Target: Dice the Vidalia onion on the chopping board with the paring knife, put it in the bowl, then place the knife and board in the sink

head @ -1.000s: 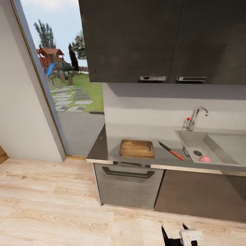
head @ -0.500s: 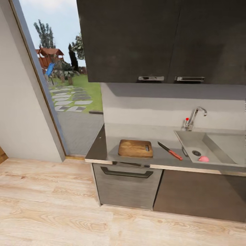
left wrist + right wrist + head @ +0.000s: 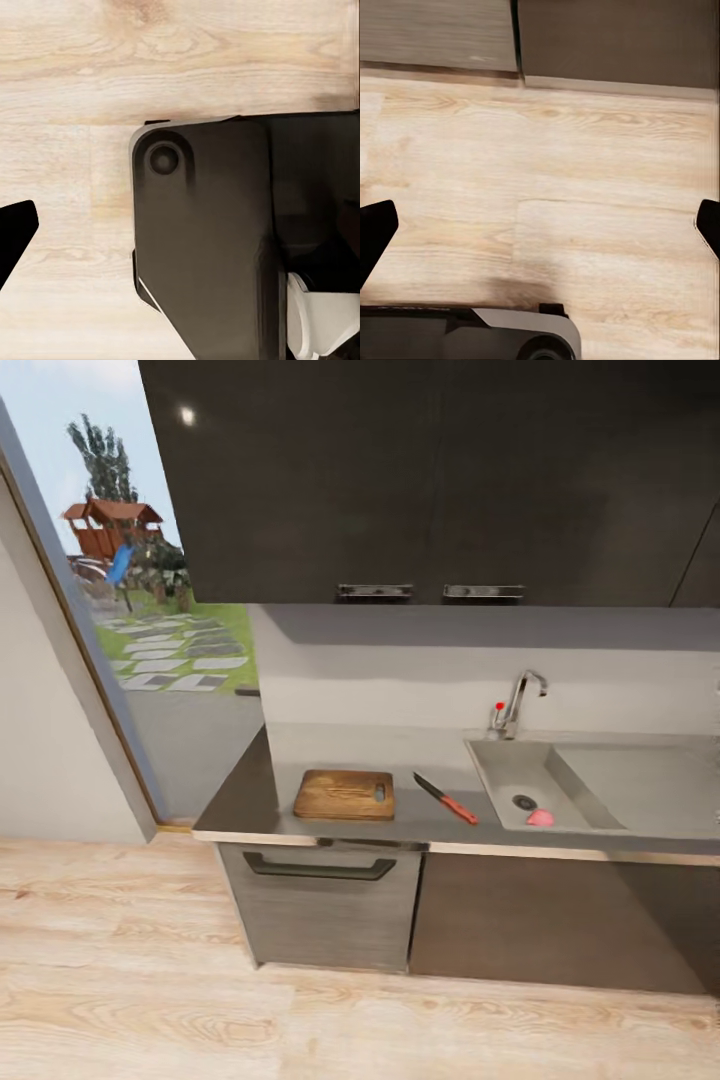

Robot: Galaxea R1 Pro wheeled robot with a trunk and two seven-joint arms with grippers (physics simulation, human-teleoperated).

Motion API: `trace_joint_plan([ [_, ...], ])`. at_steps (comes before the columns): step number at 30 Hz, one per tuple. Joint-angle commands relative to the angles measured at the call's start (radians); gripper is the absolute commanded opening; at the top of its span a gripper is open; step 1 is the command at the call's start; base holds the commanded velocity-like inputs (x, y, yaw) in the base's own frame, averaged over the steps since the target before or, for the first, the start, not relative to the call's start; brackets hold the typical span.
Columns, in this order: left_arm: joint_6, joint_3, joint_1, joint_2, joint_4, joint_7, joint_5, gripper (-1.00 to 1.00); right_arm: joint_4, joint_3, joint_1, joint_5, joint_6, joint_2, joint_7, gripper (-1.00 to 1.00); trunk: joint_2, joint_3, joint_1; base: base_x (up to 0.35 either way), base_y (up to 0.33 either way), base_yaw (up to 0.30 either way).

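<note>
- Right gripper (image 3: pixel 540 229) – in the right wrist view its two dark fingertips (image 3: pixel 375 229) sit at opposite edges of the picture with bare floor between them, so the jaws are spread wide and grip nothing.
- Right arm points down at the pale wooden floor (image 3: pixel 585 195); the dark cabinet fronts (image 3: pixel 615 41) lie just ahead of it, and a dark rounded part of the robot's base (image 3: pixel 472 330) shows below the camera.
- Left gripper: one dark fingertip (image 3: pixel 13 232) shows in the left wrist view, and the other side is covered by the robot's dark body (image 3: pixel 210 240), so whether it is spread or pressed together cannot be told.
- Left arm also aims at the floor, close against the robot's own body.
- Head view looks down on the grey countertop (image 3: pixel 250 805) from some way back.
- Chopping board (image 3: pixel 345 795) lies flat on the countertop, handle slot toward 3 o'clock.
- Paring knife (image 3: pixel 446 799) lies on the countertop at 3 o'clock from the board, near but apart from it – dark blade toward 10 o'clock, red-orange handle toward 4 o'clock.
- Sink (image 3: pixel 500 770) is at 3 o'clock from the knife, just beside the handle end.
- Vidalia onion (image 3: pixel 541 818), pinkish, rests in the basin by the round drain (image 3: pixel 525 802), at the drain's 5 o'clock.
- Faucet (image 3: pixel 520 698) with its red knob (image 3: pixel 499 707) stands at the sink's 12 o'clock edge.
- Dark wall cupboards (image 3: pixel 420 480) hang above; a glass door (image 3: pixel 150 610) onto a garden is at 9 o'clock.
</note>
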Motion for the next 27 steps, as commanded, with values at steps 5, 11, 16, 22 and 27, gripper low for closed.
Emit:
trace_joint_plan([
  [5, -0.001, -0.002, 0.0, 0.001, -0.001, 0.0, 0.0, 1.0, -0.001, 0.001, 0.0, 0.001, -0.002, 0.0, 0.002, 1.0, -0.002, -0.002, 0.001, 0.0, -0.314, -0.001],
  [11, -0.001, -0.002, 0.0, 0.001, -0.001, 0.0, 0.0, 1.0, -0.001, 0.001, 0.0, 0.001, -0.002, 0.001, 0.001, 1.0, -0.002, -0.002, 0.001, 0.0, -0.315, 0.0],
  [16, -0.001, -0.002, 0.001, 0.001, 0.0, 0.0, 0.0, 1.0, -0.001, 0.001, 0.0, 0.001, -0.002, 0.001, 0.001, 1.0, -0.002, -0.002, 0.001, 0.0, -0.316, 0.0],
  [22, -0.001, -0.002, 0.0, 0.001, 0.0, 0.0, 0.0, 1.0, 0.0, 0.001, 0.0, 0.001, -0.002, 0.001, 0.001, 1.0, -0.002, -0.002, 0.001, 0.0, -0.316, 0.0],
  [27, -0.001, -0.002, 0.0, 0.001, 0.0, 0.0, 0.0, 1.0, 0.002, 0.001, 0.0, 0.001, -0.002, 0.001, 0.001, 1.0, -0.002, -0.002, 0.001, 0.0, -0.316, 0.0],
])
